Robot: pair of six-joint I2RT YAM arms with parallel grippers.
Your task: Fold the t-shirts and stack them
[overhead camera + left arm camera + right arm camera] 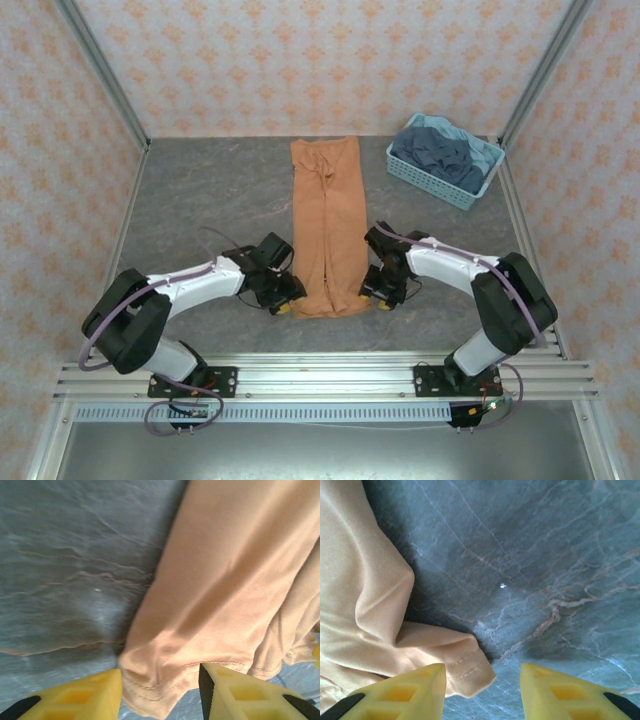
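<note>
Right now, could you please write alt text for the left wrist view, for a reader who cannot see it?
The hemmed corner of a pair of orange-tan trousers lies between two yellow fingers, which stand apart at the bottom edge. The trousers cover the right side; grey marbled table shows on the left.

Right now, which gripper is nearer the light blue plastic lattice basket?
Right. The right gripper is at the near right corner of the orange-tan cloth trousers, on the side of the light blue plastic basket; the left gripper is across the trousers, farther.
</note>
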